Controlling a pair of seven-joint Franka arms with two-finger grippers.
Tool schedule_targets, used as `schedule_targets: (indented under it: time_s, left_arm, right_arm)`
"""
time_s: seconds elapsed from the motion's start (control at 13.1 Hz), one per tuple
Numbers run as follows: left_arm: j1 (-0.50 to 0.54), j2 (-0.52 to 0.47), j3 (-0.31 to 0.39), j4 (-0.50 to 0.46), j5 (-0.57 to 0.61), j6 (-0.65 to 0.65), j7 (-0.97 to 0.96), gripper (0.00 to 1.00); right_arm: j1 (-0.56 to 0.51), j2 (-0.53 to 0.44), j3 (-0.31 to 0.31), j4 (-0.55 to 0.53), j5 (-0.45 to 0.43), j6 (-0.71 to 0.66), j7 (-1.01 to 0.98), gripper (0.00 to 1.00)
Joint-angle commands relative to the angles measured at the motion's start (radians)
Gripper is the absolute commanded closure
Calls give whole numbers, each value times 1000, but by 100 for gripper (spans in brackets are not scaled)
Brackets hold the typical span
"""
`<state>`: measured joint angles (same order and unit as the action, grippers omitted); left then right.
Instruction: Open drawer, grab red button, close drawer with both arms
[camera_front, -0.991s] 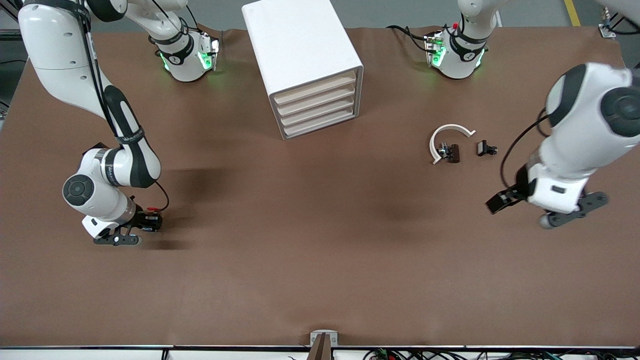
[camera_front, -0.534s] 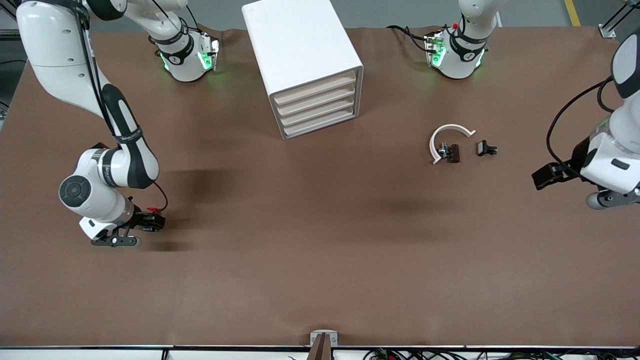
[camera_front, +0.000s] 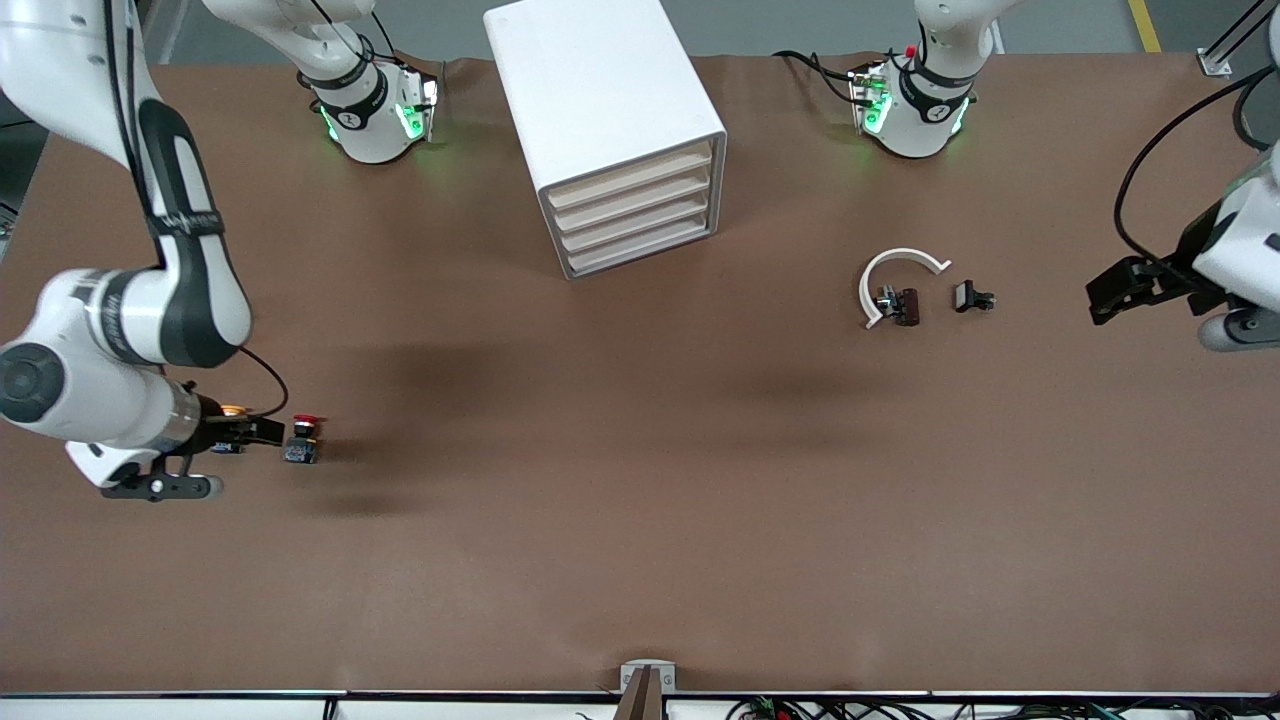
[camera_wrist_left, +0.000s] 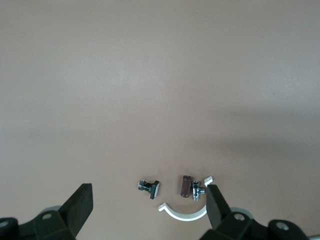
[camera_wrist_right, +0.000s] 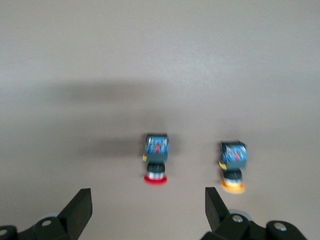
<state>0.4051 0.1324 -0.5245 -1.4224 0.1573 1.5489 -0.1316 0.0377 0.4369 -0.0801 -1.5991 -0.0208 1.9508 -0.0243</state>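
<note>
Now button on table, just beside right pincer, fingers apart.

A robotics lab: two white jointed arms are bolted along one edge of a brown-covered surface, status lights glowing green. Cables trail at its edges; painted grey floor with a yellow line shows past one corner.

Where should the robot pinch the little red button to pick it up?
Probably on the blocky black and blue body of the button, not its rounded red cap, which looks more likely to slip. It lies on its side on the table, so coming straight down from above suits it, with one finger on each flat side. The open right gripper is closest.
</note>
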Motion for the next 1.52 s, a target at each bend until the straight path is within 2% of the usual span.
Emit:
schedule_targets:
  time_s: [0.0, 0.15, 0.3, 0.61, 0.76, 0.99, 1.14, 1.45]
  left_arm:
    - [-161, -101, 217, -76, -83, -1, 81, 0]
    - [-269, -147, 325, -125, -111, 7, 81, 0]
    - [-346, -177, 400, -154, -114, 10, 81, 0]
    - [-342, -267, 408, -246, -136, 51, 81, 0]
    - [-342, -263, 405, -245, -139, 53, 79, 0]
    - [-347, -260, 397, -242, -140, 51, 72, 0]
    - [-348, -257, 396, -240, -142, 51, 75, 0]
    - [-341, -257, 397, -231, -174, 5, 84, 0]
  right_arm:
    - [2, -38, 6, 123, -7, -195, -9, 0]
    - [2, -43, 6, 223, -14, -330, -20, 0]
    - [1, -53, 5, 270, -14, -403, -71, 0]
    - [-10, -72, -6, 326, -19, -446, -71, 0]
    - [-54, -90, -3, 375, -11, -467, -71, 0]
    - [-52, -102, 3, 376, -5, -480, -57, 0]
    - [-44, -133, 5, 375, -5, -580, -36, 0]
    - [-56, -170, -3, 370, 25, -596, -60, 0]
